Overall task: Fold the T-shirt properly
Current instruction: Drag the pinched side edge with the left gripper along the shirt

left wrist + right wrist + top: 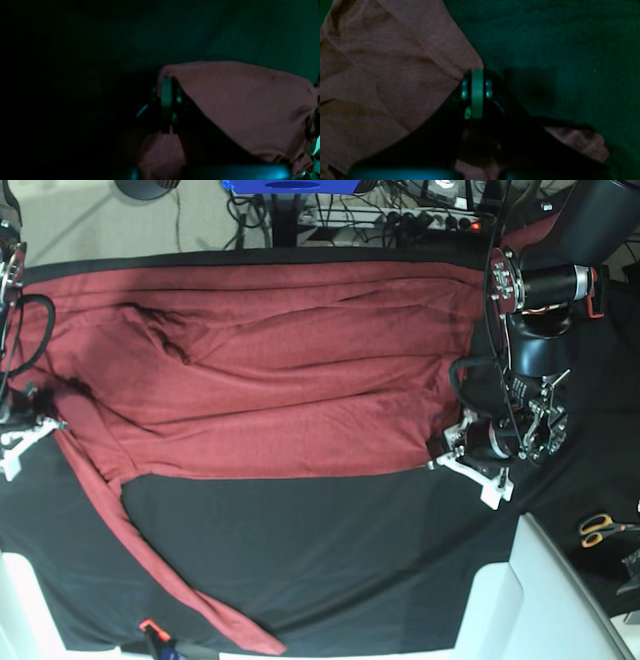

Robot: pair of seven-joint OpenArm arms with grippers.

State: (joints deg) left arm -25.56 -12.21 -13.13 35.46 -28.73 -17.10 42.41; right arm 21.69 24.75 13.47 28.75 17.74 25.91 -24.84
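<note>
Maroon knit cloth covers most of the far half of the counter [330, 550]: one T-shirt [290, 380], spread wide on the black table cloth [330, 530]. One long sleeve [150, 560] trails down from the shirt's lower left corner toward the near edge in the base view.

Two arms are at work, one at each side of the shirt. The left tool [167, 105] sits at the shirt's right-hand lower corner, clenched on a pinch of red fabric, with cloth draped beside and below it in the wrist view. The right tool [477, 93] is at the shirt's left-hand edge, likewise clenched on the shirt's edge.

One pair of scissors [603, 528] with orange handles lies on the counter's far right, well apart from the shirt.
</note>
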